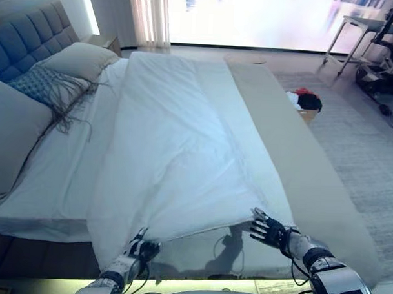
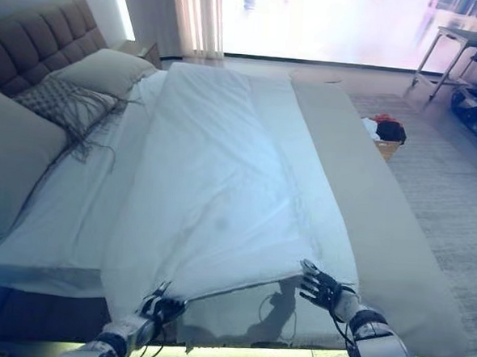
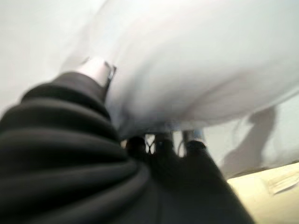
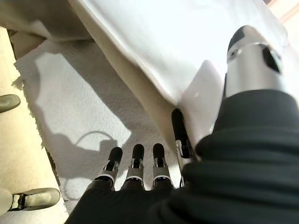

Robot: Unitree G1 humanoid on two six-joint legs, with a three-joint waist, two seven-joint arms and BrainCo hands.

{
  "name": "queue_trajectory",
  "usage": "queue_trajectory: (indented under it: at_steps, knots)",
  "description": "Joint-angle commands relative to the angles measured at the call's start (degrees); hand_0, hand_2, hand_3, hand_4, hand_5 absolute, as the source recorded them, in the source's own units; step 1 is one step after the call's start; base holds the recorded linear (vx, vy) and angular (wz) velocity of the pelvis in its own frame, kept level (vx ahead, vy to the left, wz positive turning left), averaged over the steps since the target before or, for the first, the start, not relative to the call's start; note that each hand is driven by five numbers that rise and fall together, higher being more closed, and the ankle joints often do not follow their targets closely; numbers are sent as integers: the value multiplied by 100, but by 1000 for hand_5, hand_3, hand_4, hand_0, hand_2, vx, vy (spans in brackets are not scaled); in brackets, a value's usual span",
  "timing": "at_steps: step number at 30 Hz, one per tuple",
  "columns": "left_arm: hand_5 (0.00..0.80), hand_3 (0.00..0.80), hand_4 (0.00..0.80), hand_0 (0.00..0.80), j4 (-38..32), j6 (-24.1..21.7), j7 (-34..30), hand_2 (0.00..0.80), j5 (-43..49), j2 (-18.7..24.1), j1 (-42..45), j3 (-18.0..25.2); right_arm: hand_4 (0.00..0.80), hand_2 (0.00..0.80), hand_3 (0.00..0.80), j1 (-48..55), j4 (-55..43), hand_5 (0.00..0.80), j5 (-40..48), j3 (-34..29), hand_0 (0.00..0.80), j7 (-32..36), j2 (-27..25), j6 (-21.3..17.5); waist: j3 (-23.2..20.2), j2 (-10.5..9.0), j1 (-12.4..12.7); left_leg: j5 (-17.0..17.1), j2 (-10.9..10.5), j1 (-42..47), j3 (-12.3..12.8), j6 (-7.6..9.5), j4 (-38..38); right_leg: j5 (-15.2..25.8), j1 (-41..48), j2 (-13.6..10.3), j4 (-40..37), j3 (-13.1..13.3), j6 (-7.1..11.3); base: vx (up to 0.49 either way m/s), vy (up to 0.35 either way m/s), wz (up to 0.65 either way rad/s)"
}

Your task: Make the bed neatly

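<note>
A white duvet (image 1: 177, 140) lies in a long strip across the bed, from the near edge to the far side by the window. A beige cover (image 1: 293, 157) shows bare to its right, and a white sheet (image 1: 66, 175) to its left. My left hand (image 1: 136, 249) is at the duvet's near left corner. In the left wrist view its fingers (image 3: 159, 142) curl under the cloth with the thumb (image 3: 96, 71) on top. My right hand (image 1: 269, 229) is open at the near right corner. There the fingers stay straight and do not pinch the duvet (image 4: 196, 37).
Pillows (image 1: 80, 59) and a fringed blue cushion (image 1: 44, 85) lean on the padded headboard (image 1: 26, 38) at the left. A basket of clothes (image 1: 306, 104) stands on the rug beyond the bed's right side. A table (image 1: 359, 27) stands at the far right, by the window.
</note>
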Motion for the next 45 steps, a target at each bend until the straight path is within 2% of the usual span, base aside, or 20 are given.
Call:
queue_trajectory:
  at_steps: [1,6,10,14,20,24,32,38,42,44,45]
  knots:
    - [800,800,800,800,464,-188,-212,800,-69,807,-303,333,0,0,0,-751,456,0,-83,-164,0,61,-354,-340,475,-218,245,298,-156,-448,-117,136,114,-642,209,-323,526,-81,97,-275,253,18]
    - [800,800,800,800,475,-353,-260,800,-264,1058,-979,105,0,0,0,-1492,581,0,239,99,0,62,-843,-597,1342,-65,198,131,-195,-1581,-339,109,1288,-889,-765,-548,1508,47,-30,-387,204,10]
    - [800,800,800,800,515,-359,-168,800,-203,1406,-1201,112,0,0,0,-1780,647,0,393,130,0,46,-1083,-691,1718,25,175,-179,-298,-2155,-384,192,2072,-1113,-1358,-762,2260,161,-64,-208,180,3]
    - [800,800,800,800,586,-211,-60,800,-34,1794,-1363,217,0,0,0,-2034,787,0,416,148,0,50,-1282,-742,1959,122,200,-329,-426,-2492,-384,301,2437,-1159,-1778,-939,2696,216,-20,-158,171,-7]
    - [800,800,800,800,562,-55,65,800,100,2325,-1240,460,0,0,0,-2213,760,0,472,165,0,101,-1513,-772,2269,255,268,-425,-567,-2715,-320,444,2670,-1111,-2066,-1117,2944,291,90,-121,109,1]
    - [800,800,800,800,657,25,168,800,35,2752,-1076,695,0,0,0,-2274,750,0,535,181,0,158,-1711,-812,2387,296,319,-488,-574,-2826,-281,479,2832,-1127,-2144,-1190,3038,299,99,-69,69,5]
    - [800,800,800,800,545,84,396,800,-215,3226,-834,969,0,0,0,-2298,695,0,703,107,0,144,-2004,-826,2480,249,471,-586,-550,-2986,-265,544,3014,-1155,-2297,-1260,3210,281,141,-59,37,6]
    - [800,800,800,800,305,204,268,800,-211,3209,-804,942,0,0,0,-2240,682,0,899,-28,0,91,-2000,-829,2414,172,555,-629,-646,-2827,-289,612,2899,-927,-2105,-1308,2863,316,300,1,2,4]
    - [800,800,800,800,103,311,307,800,-262,3085,-1038,696,0,0,0,-2129,600,0,1030,-143,0,-9,-1751,-910,2288,124,573,-570,-804,-2640,-383,691,2540,-490,-1908,-1460,2446,495,445,35,-13,7]
    - [800,800,800,800,9,310,336,800,-270,2956,-1159,589,0,0,0,-2059,549,0,990,-181,0,-37,-1538,-925,2229,128,579,-426,-806,-2518,-398,735,2219,-611,-1917,-1298,2575,486,452,3,10,6]
    - [800,800,800,800,-47,254,391,800,-257,2845,-1232,526,0,0,0,-2022,520,0,967,-174,0,-47,-1424,-921,2188,122,566,-322,-801,-2464,-376,742,2041,-804,-1929,-1086,2702,403,425,-11,16,5]
